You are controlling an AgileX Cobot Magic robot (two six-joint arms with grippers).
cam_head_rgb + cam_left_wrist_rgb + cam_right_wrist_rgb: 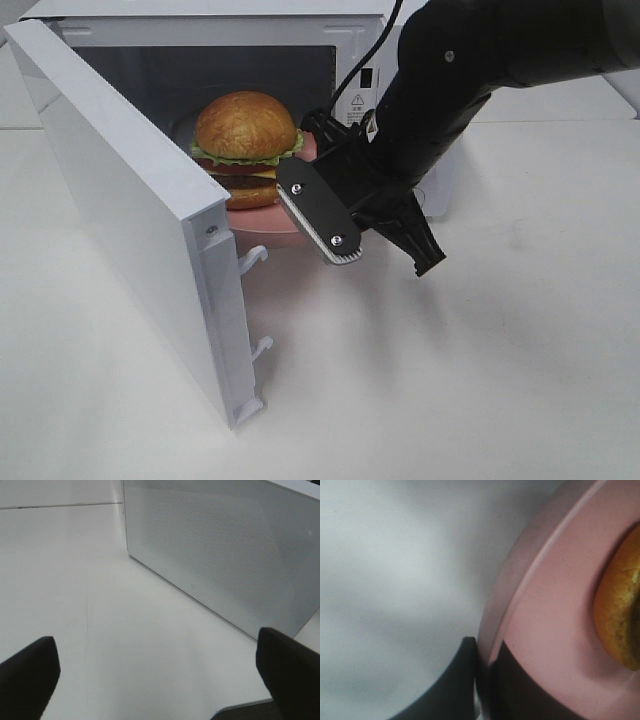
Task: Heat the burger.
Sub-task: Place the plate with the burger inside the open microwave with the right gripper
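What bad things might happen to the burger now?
1. The right tool pinches only the rim of the pink plate. The plate might tip, and the tall burger could slide off.
2. The plate is right at the mouth of the microwave, close to the open door. A bump against either might knock the burger over.

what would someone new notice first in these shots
The burger on its pink plate stands out first, right at the mouth of the white microwave. Next comes the right gripper, shut on the plate's rim, and the microwave door standing wide open on the left of the high view.
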